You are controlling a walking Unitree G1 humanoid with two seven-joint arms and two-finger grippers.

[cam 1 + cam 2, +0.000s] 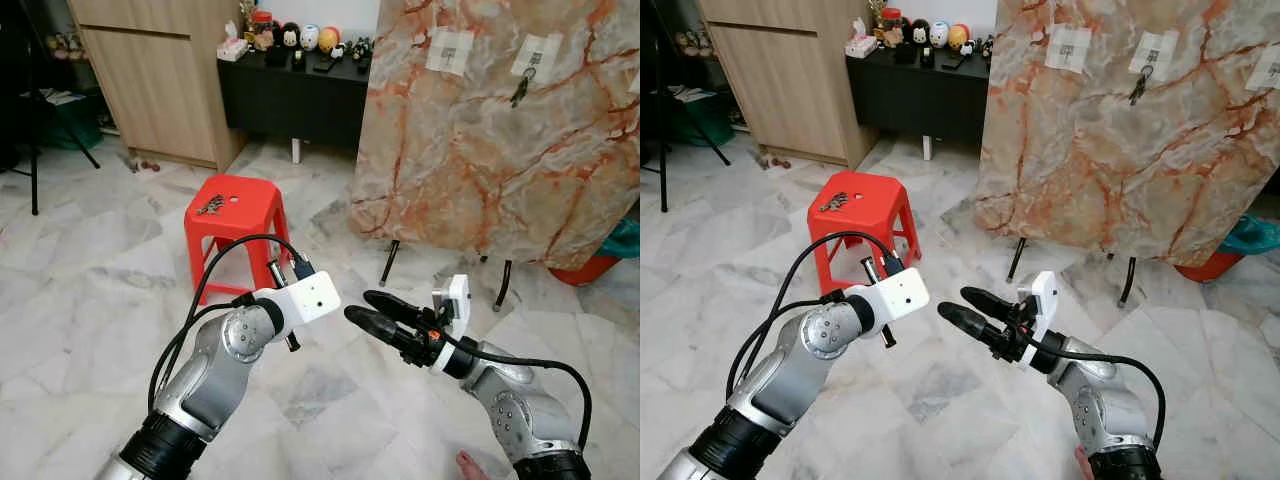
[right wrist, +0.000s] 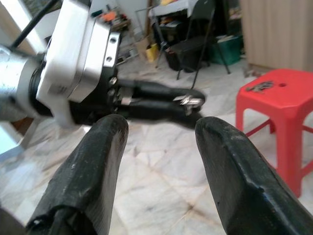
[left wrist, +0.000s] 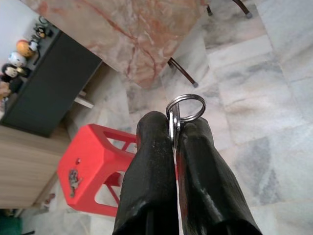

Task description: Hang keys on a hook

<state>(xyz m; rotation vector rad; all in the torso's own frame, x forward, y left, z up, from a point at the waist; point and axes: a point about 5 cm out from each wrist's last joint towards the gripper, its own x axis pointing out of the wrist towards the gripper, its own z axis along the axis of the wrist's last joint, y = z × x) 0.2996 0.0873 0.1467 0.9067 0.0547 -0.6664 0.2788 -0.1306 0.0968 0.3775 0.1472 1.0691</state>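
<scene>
Your left end effector [image 3: 175,147] pinches a silver metal key ring [image 3: 185,107] by its edge; the right end effector [image 1: 372,308] gapes empty nearby. That thin grip may slip before reaching the far marble-patterned board [image 1: 480,150].

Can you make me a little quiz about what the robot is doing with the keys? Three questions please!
1. True or false: the left gripper is pinching a silver key ring between its black fingers.
2. What lies on top of the red stool? A) a cup B) a small bunch of keys C) a toy duck
3. Fill in: the right gripper is ____, with a wide gap between its fingers.

Key:
1. True
2. B
3. open. Bonus: another set of keys already hangs on the marble board.
</scene>
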